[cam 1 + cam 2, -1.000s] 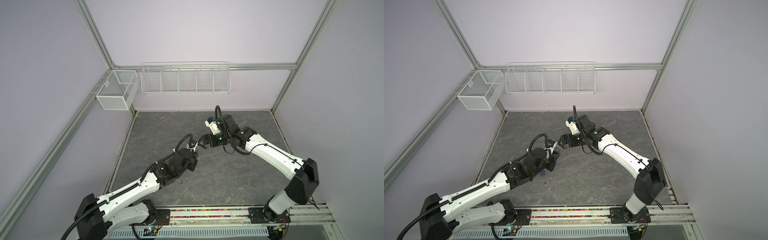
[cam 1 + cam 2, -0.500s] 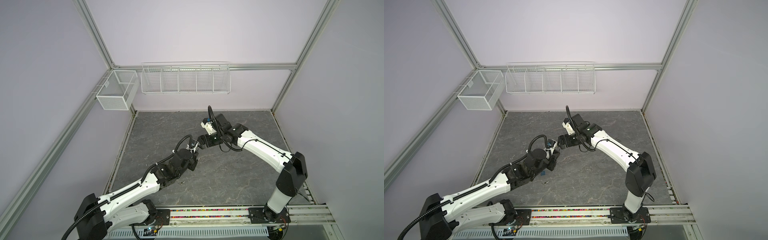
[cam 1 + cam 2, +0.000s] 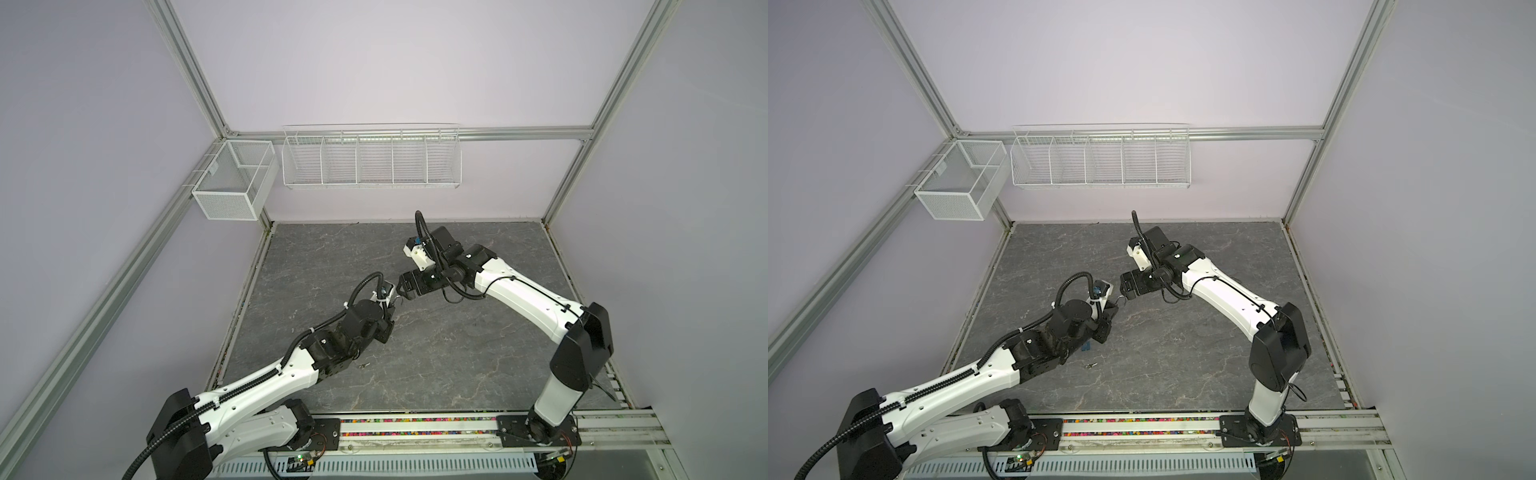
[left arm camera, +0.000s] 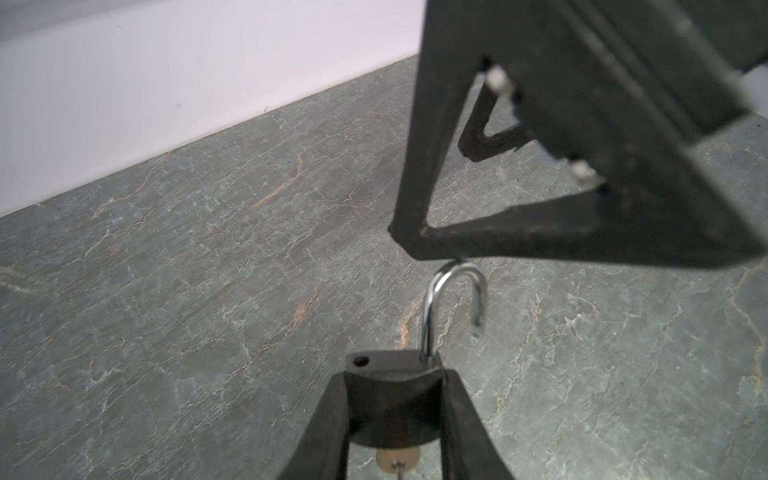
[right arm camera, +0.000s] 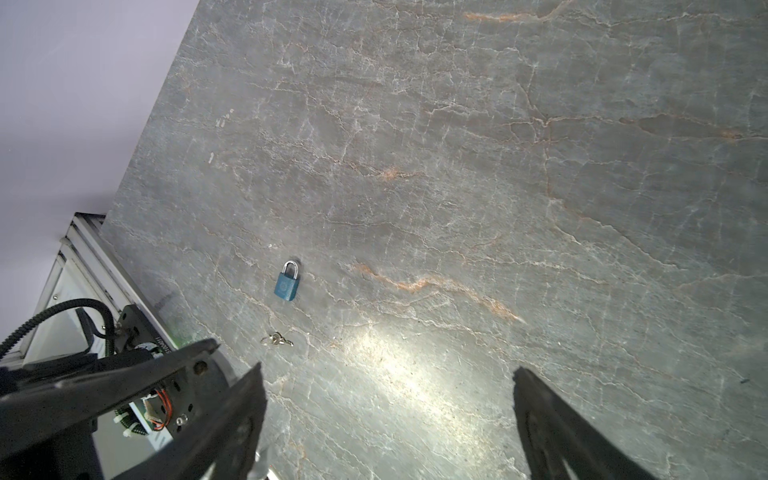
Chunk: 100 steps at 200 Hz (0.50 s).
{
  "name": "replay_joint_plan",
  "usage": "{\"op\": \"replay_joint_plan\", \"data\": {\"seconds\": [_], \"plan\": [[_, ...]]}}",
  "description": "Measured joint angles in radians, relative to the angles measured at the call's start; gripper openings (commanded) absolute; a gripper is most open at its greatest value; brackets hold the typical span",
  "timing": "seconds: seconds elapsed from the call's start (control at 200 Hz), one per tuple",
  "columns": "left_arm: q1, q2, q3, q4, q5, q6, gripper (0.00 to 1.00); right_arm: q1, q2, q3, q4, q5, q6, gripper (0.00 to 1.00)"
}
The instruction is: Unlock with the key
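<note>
While the dark padlock sits open in my left gripper, a blue padlock lies shut on the bench.
My left gripper is clenched on the dark padlock's body, held above the bench. Its silver shackle stands raised with the free end clear of its hole, so I judge this unlocking done. Something pale with a metal pin shows under the body, perhaps a key. My right gripper is spread wide and empty, one finger just above the shackle. A loose key lies near the blue padlock, possibly work left. No lettering is readable, only a round emblem.
</note>
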State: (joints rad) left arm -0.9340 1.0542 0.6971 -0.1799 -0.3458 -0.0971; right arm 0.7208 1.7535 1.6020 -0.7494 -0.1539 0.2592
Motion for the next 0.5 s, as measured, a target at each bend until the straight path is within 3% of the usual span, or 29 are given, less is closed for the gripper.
{"op": "replay_joint_plan", "data": {"seconds": [0.325,0.5], "plan": [[0.000,0.052,0.000,0.025,-0.060,-0.033,0.00,-0.021,-0.031,-0.071,0.005,-0.057,-0.023,0.93],[0.040,0.120,0.020,0.022,-0.063,-0.085,0.00,-0.084,-0.118,-0.178,0.067,-0.072,0.008,0.92]]}}
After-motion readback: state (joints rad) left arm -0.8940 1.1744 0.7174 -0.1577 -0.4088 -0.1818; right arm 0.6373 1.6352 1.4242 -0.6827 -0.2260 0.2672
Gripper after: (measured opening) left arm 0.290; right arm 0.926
